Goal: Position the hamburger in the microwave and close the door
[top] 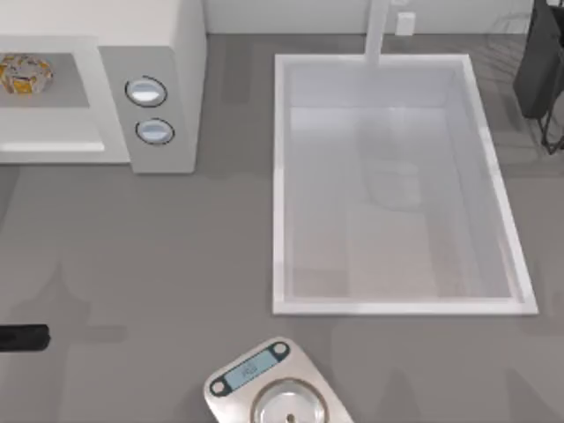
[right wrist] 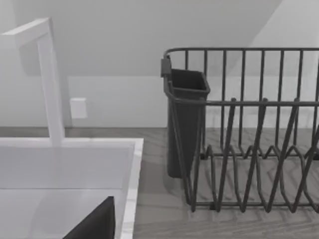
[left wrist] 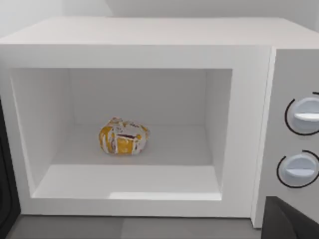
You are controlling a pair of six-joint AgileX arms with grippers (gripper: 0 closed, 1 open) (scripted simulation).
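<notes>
At far left, a dark arm tip (top: pixel 22 337) low by the table edge, claw state impossible to tell, hamburger (left wrist: pixel 123 137) on the floor of the open microwave (left wrist: pixel 149 35), sink (top: pixel 397 304) mid-table, scale (top: pixel 278 388) in front, rack (right wrist: pixel 249 129) at right.

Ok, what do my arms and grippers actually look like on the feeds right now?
Little of them is in frame. The left arm is a black, matte, rounded bar at the top view's left edge. In the left wrist view, the visible piece of the left gripper is a plain black angular wedge. The right gripper looks the same in its own wrist view. No cables or markings are visible.
</notes>
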